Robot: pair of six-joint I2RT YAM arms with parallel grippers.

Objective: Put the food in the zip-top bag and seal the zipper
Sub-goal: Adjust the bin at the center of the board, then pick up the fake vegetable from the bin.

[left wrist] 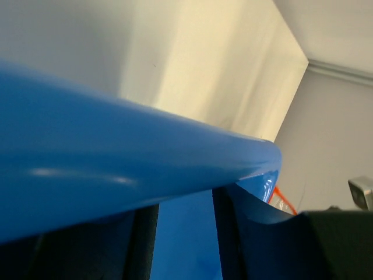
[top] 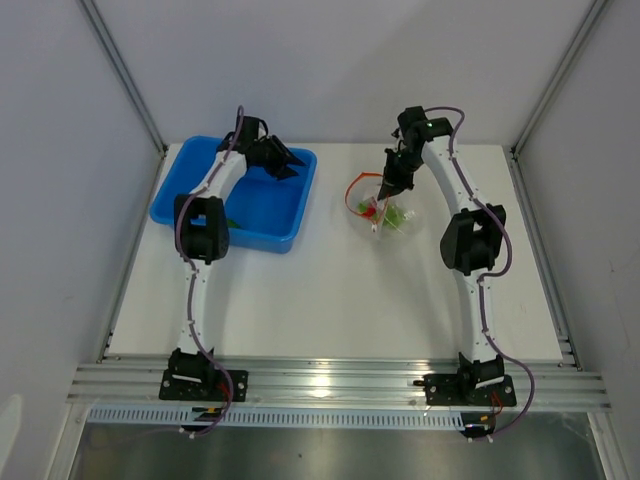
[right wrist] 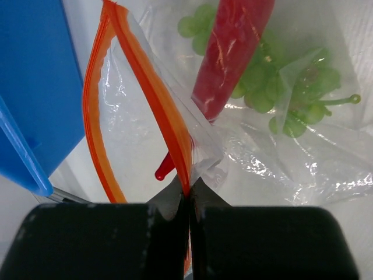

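Observation:
The clear zip-top bag (top: 388,218) lies on the white table right of centre, its mouth gaping. My right gripper (right wrist: 188,195) is shut on the red-orange zipper (right wrist: 166,111) at one end of the mouth; the strip's other side (right wrist: 93,116) bows away in a loop. Inside the bag lie the slim red piece (right wrist: 230,52) and the light-green grapes (right wrist: 291,99). A small green piece (top: 232,222) shows in the blue tub beside my left arm's elbow. My left gripper (top: 288,162) hovers over the tub's far right corner, open; only blue plastic shows between its fingers (left wrist: 143,245).
The blue tub (top: 170,195) stands at the back left of the table; its rim (left wrist: 116,157) fills the left wrist view. The tub's wall (right wrist: 35,87) is close to the left of the bag. Grey walls enclose the table on three sides.

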